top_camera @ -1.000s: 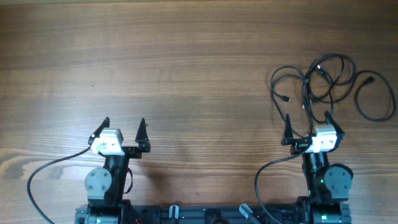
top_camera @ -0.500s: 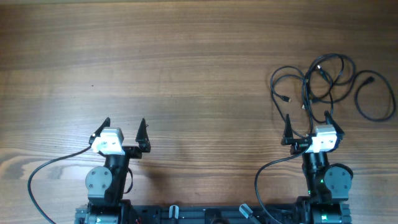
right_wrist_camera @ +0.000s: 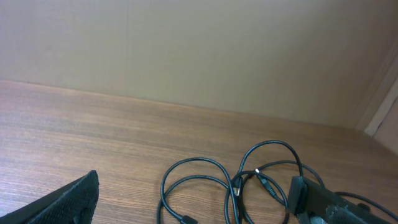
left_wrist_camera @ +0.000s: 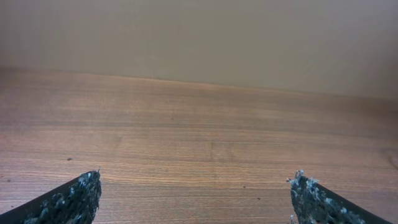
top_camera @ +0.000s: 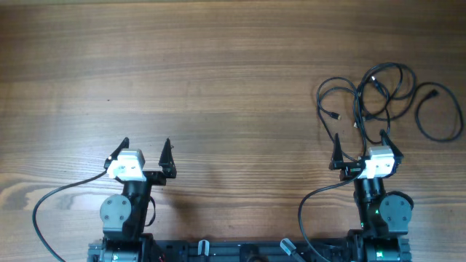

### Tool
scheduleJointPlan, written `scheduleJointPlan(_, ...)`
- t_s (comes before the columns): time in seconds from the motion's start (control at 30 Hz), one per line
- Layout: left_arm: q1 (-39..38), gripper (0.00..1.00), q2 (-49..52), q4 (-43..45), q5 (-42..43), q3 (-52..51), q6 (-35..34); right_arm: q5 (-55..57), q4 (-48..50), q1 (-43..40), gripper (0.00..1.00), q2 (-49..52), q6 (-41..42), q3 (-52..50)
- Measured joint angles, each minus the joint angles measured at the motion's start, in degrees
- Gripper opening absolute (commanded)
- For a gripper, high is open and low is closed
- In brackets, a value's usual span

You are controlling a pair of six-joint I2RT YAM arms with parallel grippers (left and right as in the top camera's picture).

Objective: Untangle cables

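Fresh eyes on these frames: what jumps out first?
The loose tangle of black cables on the right of the wooden table, its nearest loops just ahead of the right gripper, which stands open and empty. The left gripper, also open, is far to the left with no cable near it.

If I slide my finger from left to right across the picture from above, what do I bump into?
left gripper, fingers open → right gripper, fingers open → the last loop of the cables. The rest of the cables spread across the right gripper's spot, so they have no clear place.
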Motion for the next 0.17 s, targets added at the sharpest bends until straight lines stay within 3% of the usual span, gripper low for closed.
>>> scheduleJointPlan(0.17,0.0,1.0,0.0,0.0,0.0,0.0,0.0,0.0,0.0,0.0,1.0,0.0,0.0,0.0)
